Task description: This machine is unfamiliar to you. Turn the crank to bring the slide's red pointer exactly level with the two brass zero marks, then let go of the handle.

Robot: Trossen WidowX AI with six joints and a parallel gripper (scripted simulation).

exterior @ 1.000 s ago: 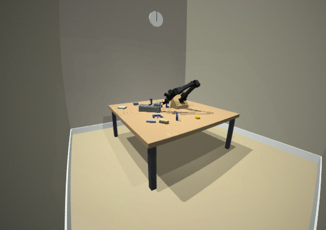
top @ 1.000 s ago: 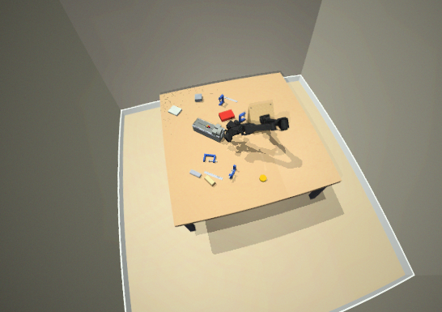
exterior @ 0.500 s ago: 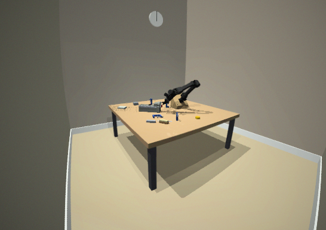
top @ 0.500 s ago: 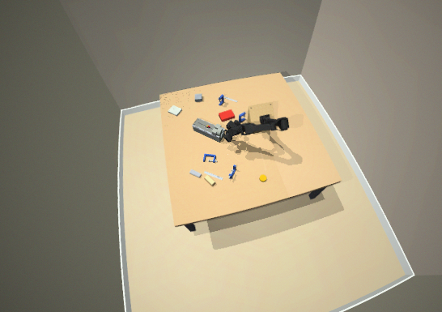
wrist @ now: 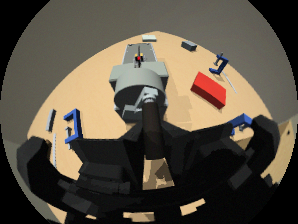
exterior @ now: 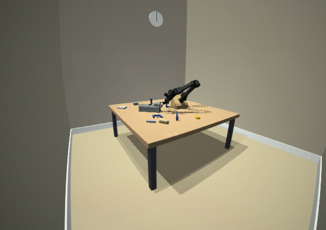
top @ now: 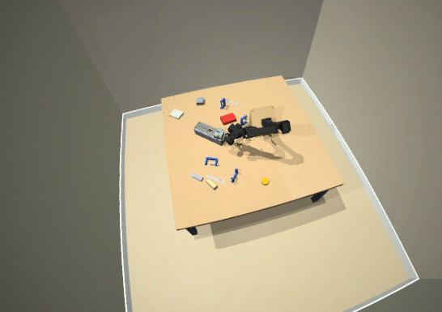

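The grey crank machine [top: 205, 134] [exterior: 149, 108] [wrist: 162, 73] lies on the table, its long slide track pointing away from the arm. The small red pointer [wrist: 139, 58] shows on the track, close to small yellowish brass marks; whether it is exactly level with them is too small to tell. A round grey crank hub [wrist: 134, 86] faces the arm, and a dark brown handle [wrist: 153, 127] sticks out from its crank towards me. My gripper [top: 228, 139] [exterior: 164, 103] [wrist: 149, 121] is shut on this handle, with a black finger on each side. The fingers hide the handle in the top and exterior views.
A red block [top: 228, 118] [wrist: 208, 90] and a blue clamp [top: 242, 118] [wrist: 242, 121] lie right of the machine in the wrist view. Another blue clamp [top: 211, 159] [wrist: 75, 127] lies left. A yellow disc [top: 265, 181] [exterior: 197, 117] lies nearer the table's front edge.
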